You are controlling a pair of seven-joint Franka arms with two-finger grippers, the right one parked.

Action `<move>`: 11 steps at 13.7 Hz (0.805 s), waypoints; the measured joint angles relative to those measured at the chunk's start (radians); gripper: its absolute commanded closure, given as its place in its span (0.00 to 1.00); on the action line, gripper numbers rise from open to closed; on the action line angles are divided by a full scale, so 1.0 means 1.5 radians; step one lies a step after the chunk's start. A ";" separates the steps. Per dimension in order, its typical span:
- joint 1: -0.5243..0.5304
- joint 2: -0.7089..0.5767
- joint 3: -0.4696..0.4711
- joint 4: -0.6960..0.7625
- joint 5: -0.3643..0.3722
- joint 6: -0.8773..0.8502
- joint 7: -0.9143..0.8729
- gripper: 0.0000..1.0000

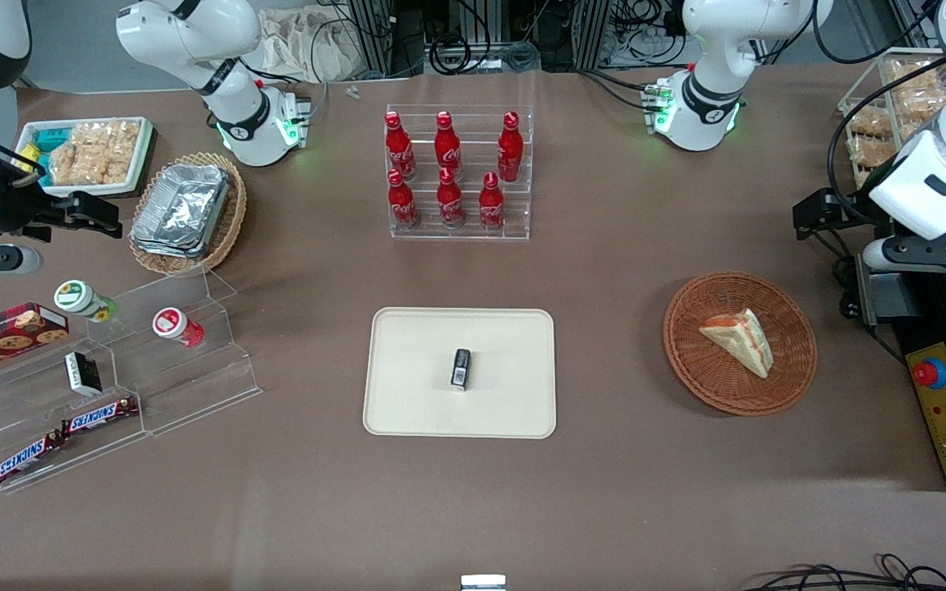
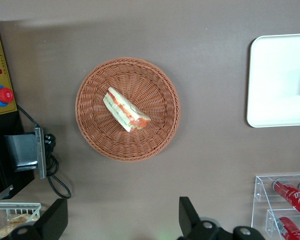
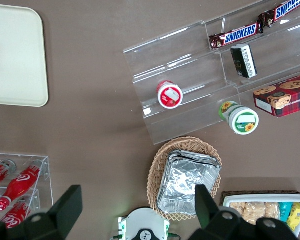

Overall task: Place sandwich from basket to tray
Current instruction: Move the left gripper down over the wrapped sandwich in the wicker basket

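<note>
- We are hovering the gripper (image 2: 122, 220), jaws spread and empty, above the basket (image 2: 92, 132).
- We are judging descent onto the sandwich (image 2: 126, 110) as next; the tray (image 1: 407, 410) sits lower centre of the front view.

Clear lane from basket to tray

Bare surface (image 1: 613, 345) runs between the basket (image 1: 793, 361) and the tray (image 1: 407, 394), mid-frame, with nothing standing in it. The sandwich (image 1: 737, 338) has free wicker all round. A small black object (image 1: 461, 368) occupies the tray's middle. The bottle rack (image 1: 458, 172), upper middle, stands well apart. The claw (image 2: 121, 220) hangs spread wide near the basket.
</note>
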 measured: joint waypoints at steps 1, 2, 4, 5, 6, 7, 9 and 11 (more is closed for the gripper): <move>0.000 0.000 0.000 0.000 0.001 -0.002 -0.004 0.00; 0.000 -0.001 0.000 0.000 0.002 -0.006 -0.011 0.00; 0.000 -0.001 0.002 0.000 0.002 -0.008 -0.019 0.00; 0.000 0.003 0.003 0.000 0.002 -0.008 -0.030 0.00; 0.000 0.010 0.004 -0.002 0.002 -0.008 -0.054 0.00; 0.000 0.020 0.005 -0.006 0.002 -0.007 -0.088 0.00; 0.000 0.046 0.008 -0.031 0.002 0.020 -0.176 0.00; 0.000 0.068 0.011 -0.091 0.002 0.106 -0.230 0.00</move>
